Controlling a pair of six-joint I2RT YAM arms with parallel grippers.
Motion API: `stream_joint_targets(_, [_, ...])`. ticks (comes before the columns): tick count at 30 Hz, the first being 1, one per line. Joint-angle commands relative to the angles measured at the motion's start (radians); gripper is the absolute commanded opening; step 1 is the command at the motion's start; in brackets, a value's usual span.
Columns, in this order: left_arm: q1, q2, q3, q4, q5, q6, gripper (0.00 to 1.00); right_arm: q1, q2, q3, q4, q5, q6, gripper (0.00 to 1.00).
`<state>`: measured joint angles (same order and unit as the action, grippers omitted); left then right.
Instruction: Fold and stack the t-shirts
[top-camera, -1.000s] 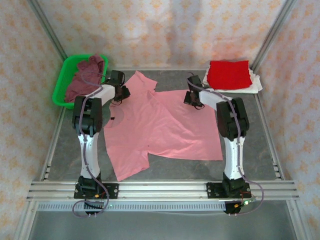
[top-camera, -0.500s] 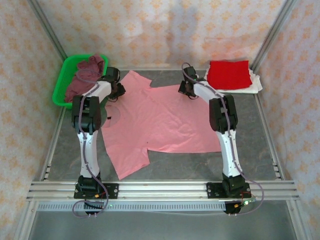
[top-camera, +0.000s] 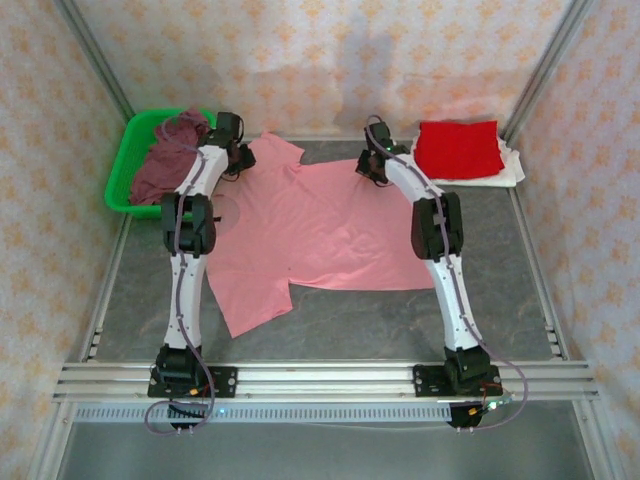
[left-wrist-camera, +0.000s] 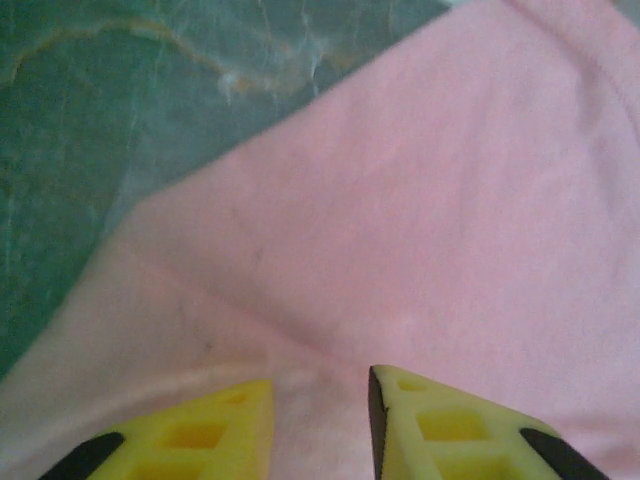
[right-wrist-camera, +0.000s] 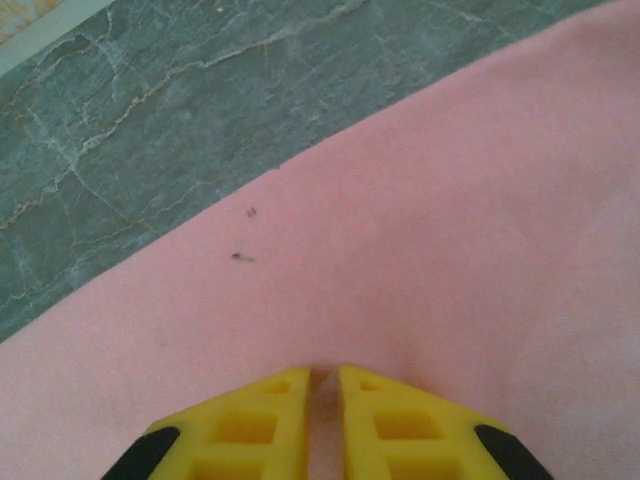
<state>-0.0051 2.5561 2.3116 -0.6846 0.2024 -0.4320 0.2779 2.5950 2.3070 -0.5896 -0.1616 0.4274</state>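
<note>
Colours and patterns.
Pink t-shirt (top-camera: 320, 225); red t-shirt (top-camera: 458, 148); white t-shirt (top-camera: 512, 170); maroon t-shirt (top-camera: 160, 170); green basket (top-camera: 118, 185); grey veined table (top-camera: 500, 260); orange-flowered cream walls (top-camera: 330, 50).

The pink shirt (top-camera: 320, 230) is soft matt cloth, faintly creased. The red shirt (top-camera: 458, 148), white shirt (top-camera: 508, 168) and maroon shirt (top-camera: 160, 165) look like the same dull cloth. The table (top-camera: 500, 290) looks like smooth grey-green stone with pale veins. The basket (top-camera: 122, 172) is shiny green plastic. The rails (top-camera: 320, 378) are brushed metal. The left gripper (left-wrist-camera: 320, 385) has matt yellow plastic fingers (left-wrist-camera: 450, 430).
</note>
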Motion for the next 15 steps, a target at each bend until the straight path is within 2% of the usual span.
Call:
stream_joint_targets(1, [-0.021,-0.235,-0.159,0.063,0.006,0.016,0.37,0.002,-0.187,-0.088,-0.040,-0.007,-0.009,0.24])
stream_joint_targets(6, [-0.069,-0.608,-0.515,0.195,-0.046,0.004,0.44,0.023,-0.506,-0.390,0.071,0.009,-0.047,0.38])
stream_joint_targets(11, [-0.166,-0.996,-0.988,0.273,-0.114,-0.029,0.48,0.062,-0.907,-0.965,0.394,-0.037,-0.134,0.46])
stream_joint_targets(13, [-0.189,-1.137,-1.182,0.251,-0.143,-0.076,0.49,0.063,-1.063,-1.236,0.558,-0.070,-0.177,0.50])
stream_joint_targets(15, [-0.201,-1.257,-1.341,0.198,-0.134,-0.128,0.50,0.063,-1.188,-1.449,0.678,-0.043,-0.209,0.58])
